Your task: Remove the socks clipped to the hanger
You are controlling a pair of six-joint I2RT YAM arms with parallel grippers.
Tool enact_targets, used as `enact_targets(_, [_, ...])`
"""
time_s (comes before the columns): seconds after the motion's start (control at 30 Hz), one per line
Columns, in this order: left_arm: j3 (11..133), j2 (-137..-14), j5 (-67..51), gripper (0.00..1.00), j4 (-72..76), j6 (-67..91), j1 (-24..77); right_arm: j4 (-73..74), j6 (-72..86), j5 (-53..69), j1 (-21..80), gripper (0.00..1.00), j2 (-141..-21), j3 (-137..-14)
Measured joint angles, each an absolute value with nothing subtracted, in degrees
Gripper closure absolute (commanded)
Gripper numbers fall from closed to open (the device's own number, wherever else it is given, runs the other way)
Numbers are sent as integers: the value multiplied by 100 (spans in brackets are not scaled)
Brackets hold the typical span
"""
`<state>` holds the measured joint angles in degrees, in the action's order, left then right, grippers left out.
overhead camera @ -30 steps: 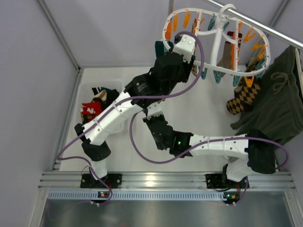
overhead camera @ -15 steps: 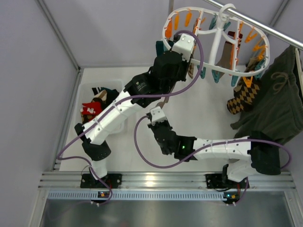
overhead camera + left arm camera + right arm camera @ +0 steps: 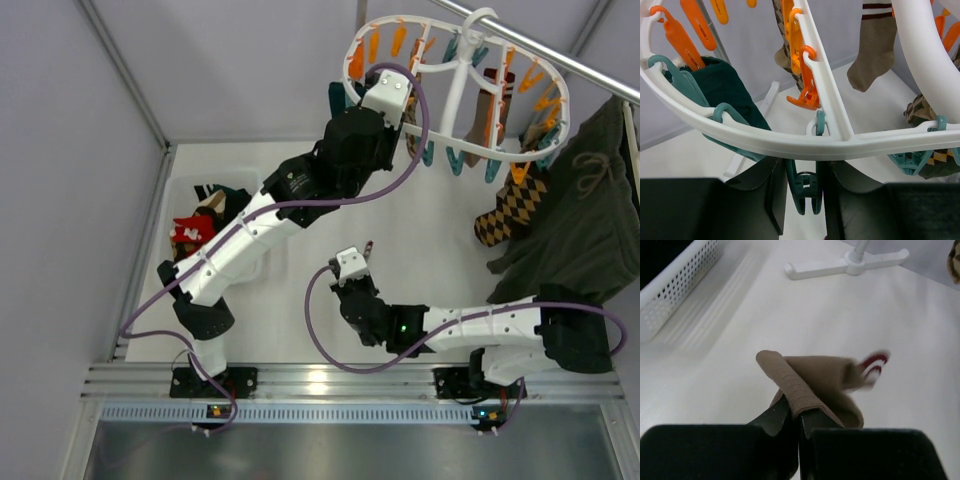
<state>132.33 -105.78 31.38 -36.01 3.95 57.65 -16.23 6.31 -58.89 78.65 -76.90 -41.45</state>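
The white oval hanger (image 3: 455, 150) hangs at the back right with orange and teal clips. My left gripper (image 3: 398, 112) is up under its near rim (image 3: 765, 140), with its jaws shut on an empty teal clip (image 3: 807, 187). A dark teal sock (image 3: 725, 85), a tan sock (image 3: 872, 55) and argyle socks (image 3: 510, 210) hang from the hanger. My right gripper (image 3: 362, 252) is low over the table's middle. In the right wrist view the gripper (image 3: 799, 412) is shut on a brown sock (image 3: 825, 375) with a red-and-white striped end.
A white basket (image 3: 185, 190) holding socks stands at the left, and its perforated wall shows in the right wrist view (image 3: 675, 285). A dark green garment (image 3: 590, 220) hangs from the metal rail (image 3: 560, 55) at the right. A white stand foot (image 3: 845, 265) lies on the table.
My right arm has pulled back toward the near edge and to the right, carrying the brown sock. My left gripper has stayed at the hanger's rim.
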Motion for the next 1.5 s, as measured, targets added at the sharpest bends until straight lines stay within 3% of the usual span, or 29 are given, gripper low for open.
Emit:
enact_targets(0.1, [13231,-10578,3133,97,-3599,421,5763,-1542,875,-5894,7957,100,-7653,-3850])
enact_targets(0.13, [13225,-10578,3131,77,-3599,436,5763,-1479,937,-5896,7979,100,-7640,-3793])
enact_targets(0.2, [13146,-10541,3103,63,-3564,478,5758,-1376,1024,-5896,7985,100,-7596,-3756])
enact_targets(0.23, [13078,-10508,3087,49,-3555,493,5756,-1341,1044,-5898,7985,100,-7546,-3752])
enact_targets(0.43, [12460,-10097,3048,29,-3531,707,5745,-1304,1009,-5911,7988,100,-6938,-3750])
enact_targets(0.57, [11911,-9625,3046,2,-3500,858,5745,-1299,884,-5883,7985,100,-6639,-3752])
enact_targets(0.77, [10444,-8263,3544,2,-3422,1280,5745,-1210,670,-5002,7804,100,-6322,-3760])
enact_targets(1.03, [8294,-5780,5334,2,-3673,1973,5734,-631,329,-2921,7166,100,-6392,-4650])
enact_targets(1.5, [6938,-3955,5933,2,-4735,2571,5730,-196,-139,-296,6571,100,-9518,-8250])
